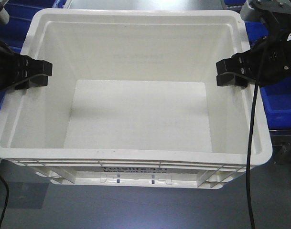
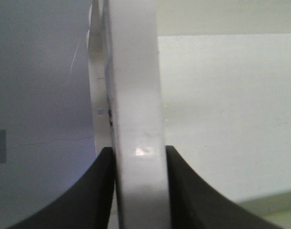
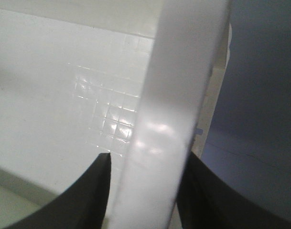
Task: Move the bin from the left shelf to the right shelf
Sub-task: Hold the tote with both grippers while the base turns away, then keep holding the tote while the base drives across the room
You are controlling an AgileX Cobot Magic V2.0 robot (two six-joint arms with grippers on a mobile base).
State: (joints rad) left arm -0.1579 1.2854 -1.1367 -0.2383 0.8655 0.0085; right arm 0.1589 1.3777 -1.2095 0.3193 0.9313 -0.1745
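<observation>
The white bin [image 1: 135,158] fills most of the front view. It is empty, and black print shows on its near wall. My left gripper [image 1: 36,75] is shut on the bin's left rim [image 2: 134,95], with one black finger on each side of it. On the opposite side my right gripper [image 1: 231,72] is shut on the right rim [image 3: 178,86] in the same way. The wrist views show the left gripper [image 2: 138,153] and the right gripper [image 3: 146,161] with the rim filling the gap between the fingers. I cannot make out either shelf.
A grey flat surface [image 1: 135,210] lies below and in front of the bin. Blue bins stand behind it at the left [image 1: 11,28] and at the right [image 1: 280,102]. A black cable [image 1: 250,157] hangs from the right arm across the bin's right rim.
</observation>
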